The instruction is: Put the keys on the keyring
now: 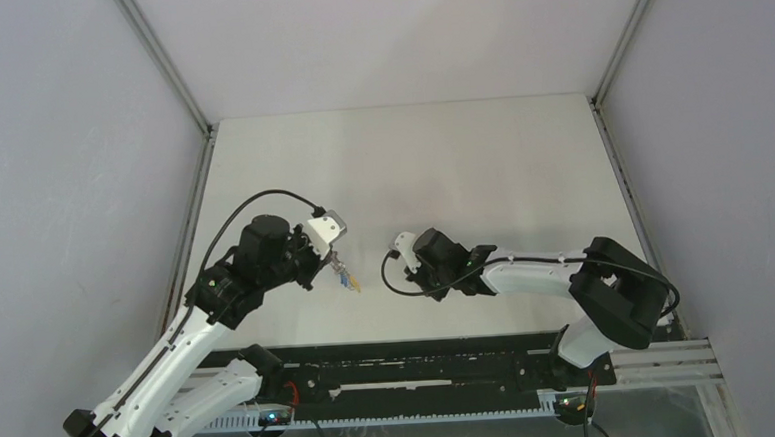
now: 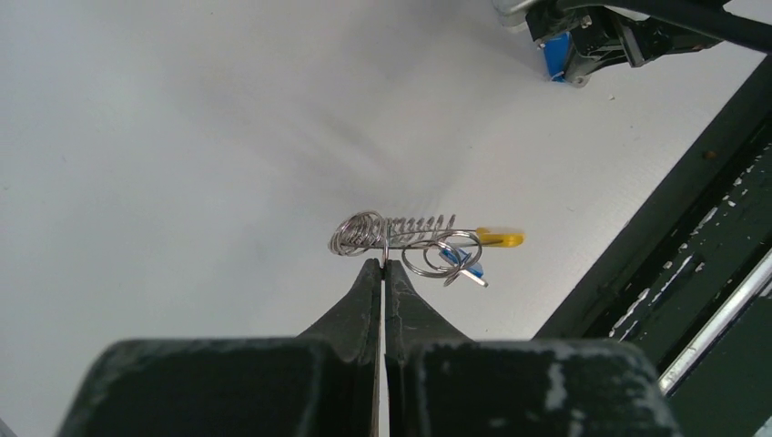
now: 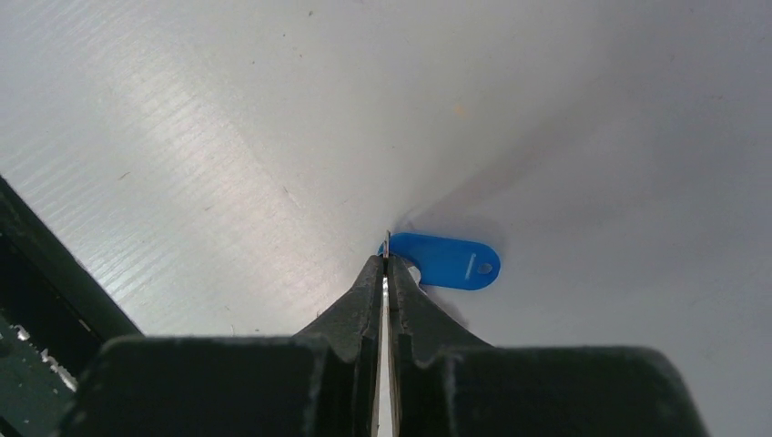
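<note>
Left gripper (image 2: 383,264) is pinched fully together on the keyring (image 2: 401,232), holding it toward 8 o'clock of the table (image 1: 480,154) middle in the top view. One blue key (image 2: 460,264) seems already threaded: it hangs at the coil's 4 o'clock. Right gripper (image 3: 387,259), at the keyring's 3 o'clock, is clamped tight on a second key (image 3: 451,261) by its metal edge, and threading that one remains. The keyring looks silvery and jagged, a stretched coil with a yellow tip at its 3 o'clock end.

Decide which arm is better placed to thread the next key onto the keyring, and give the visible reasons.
Right. The right claw is shut on a blue key, ready to carry it over; the left claw is occupied pinching the keyring.
</note>
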